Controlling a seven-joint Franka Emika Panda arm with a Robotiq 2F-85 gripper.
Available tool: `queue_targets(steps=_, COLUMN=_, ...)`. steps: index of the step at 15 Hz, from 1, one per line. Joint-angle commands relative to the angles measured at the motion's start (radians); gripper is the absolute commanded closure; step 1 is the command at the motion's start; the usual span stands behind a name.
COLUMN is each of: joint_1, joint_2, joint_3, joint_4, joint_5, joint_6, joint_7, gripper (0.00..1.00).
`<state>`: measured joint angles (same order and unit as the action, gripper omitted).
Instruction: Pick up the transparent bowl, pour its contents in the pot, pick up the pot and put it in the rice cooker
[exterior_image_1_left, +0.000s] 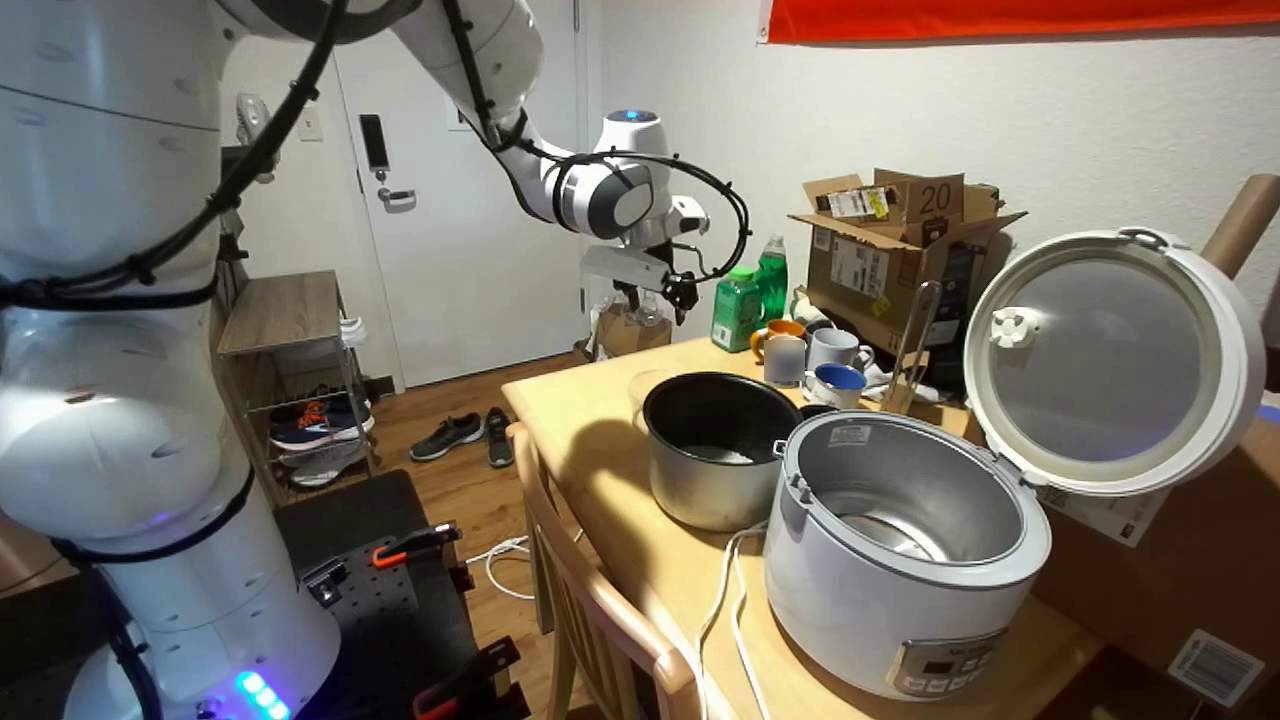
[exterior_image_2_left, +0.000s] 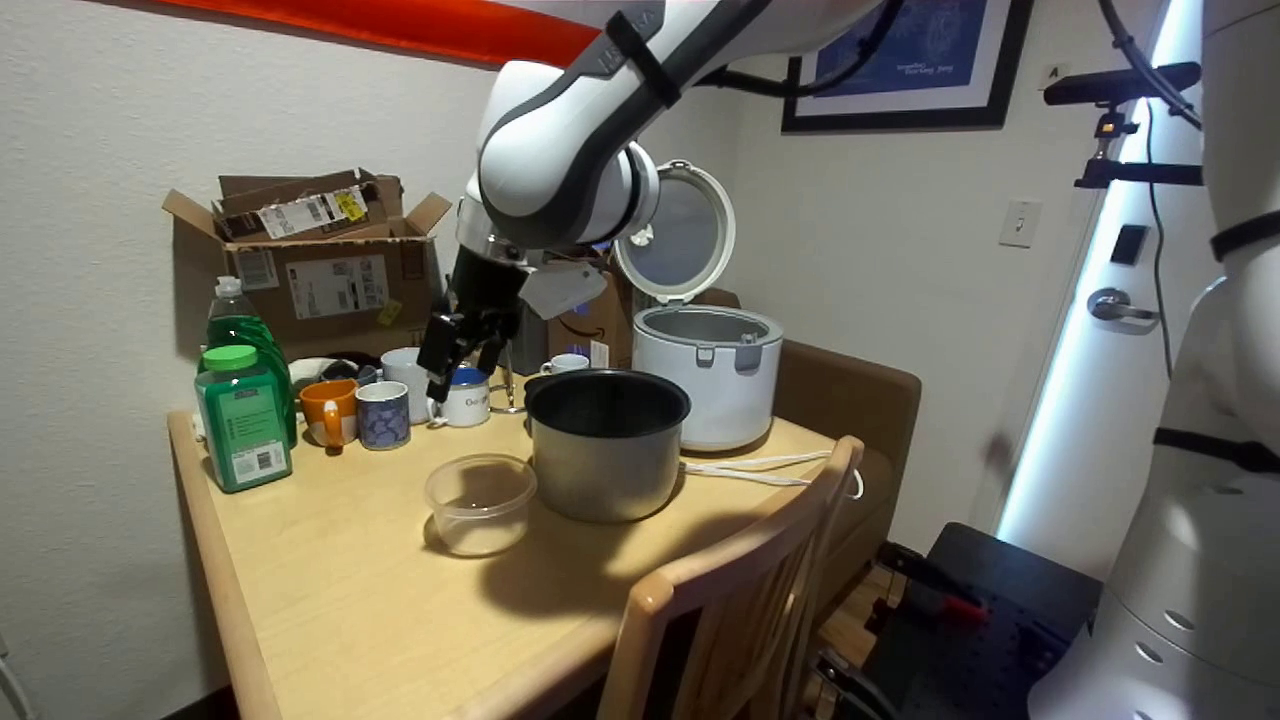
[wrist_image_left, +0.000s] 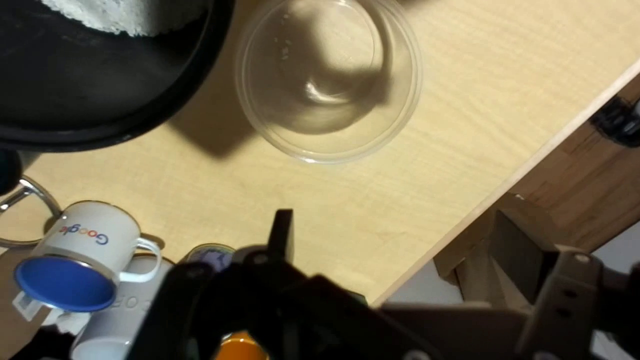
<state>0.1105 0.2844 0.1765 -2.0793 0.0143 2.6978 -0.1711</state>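
The transparent bowl (wrist_image_left: 350, 50) stands upright on the table beside the pot, with only a few white grains inside; in an exterior view the bowl (exterior_image_2_left: 482, 515) shows whole. White rice (wrist_image_left: 145, 15) lies in the black interior of the pot (wrist_image_left: 214, 50), whose grey metal wall shows in both exterior views, the pot (exterior_image_1_left: 700, 490) resting on the table. Right by the pot sits the white rice cooker (exterior_image_1_left: 880, 610), lid raised, inside bare. My gripper (wrist_image_left: 402, 245) hangs above the table with its fingers wide apart and nothing between them, clear of bowl and pot.
Several mugs, among them a white one with a blue inside (wrist_image_left: 95, 255), and green bottles (exterior_image_2_left: 245, 420) line the table's wall side before cardboard boxes (exterior_image_2_left: 335, 290). A wooden chair (exterior_image_2_left: 730, 580) stands against the table, and a white cord (exterior_image_1_left: 735, 590) runs beside the cooker.
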Motion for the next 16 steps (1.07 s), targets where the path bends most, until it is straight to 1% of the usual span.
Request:
queue_targets(steps=1, joint_1=-0.031, joint_2=-0.100, joint_3=0.003, joint_4=-0.116, joint_5=0.053, joint_6=0.059, joint_7=-0.005, gripper=0.00)
queue_targets(steps=8, joint_1=-0.053, joint_2=-0.165, joint_3=-0.034, joint_4=-0.221, joint_5=0.073, joint_6=0.085, joint_7=0.011, gripper=0.00)
queue_targets(steps=9, joint_1=-0.060, joint_2=-0.169, joint_3=-0.032, joint_4=-0.234, joint_5=0.093, joint_6=0.099, joint_7=-0.004, gripper=0.00)
queue_targets(steps=10, joint_1=-0.073, joint_2=-0.175, joint_3=-0.016, joint_4=-0.249, joint_5=0.146, joint_6=0.113, joint_7=-0.048, gripper=0.00)
queue_targets(steps=11, joint_1=-0.051, joint_2=-0.126, joint_3=-0.036, joint_4=-0.186, joint_5=0.084, joint_6=0.073, joint_7=-0.002, gripper=0.00)
queue_targets(steps=13, joint_1=-0.057, joint_2=-0.136, joint_3=-0.034, joint_4=-0.207, joint_5=0.117, joint_6=0.086, joint_7=-0.024, gripper=0.00)
queue_targets(steps=16, joint_1=-0.060, joint_2=-0.136, joint_3=-0.035, joint_4=-0.210, joint_5=0.115, joint_6=0.081, joint_7=-0.029, gripper=0.00)
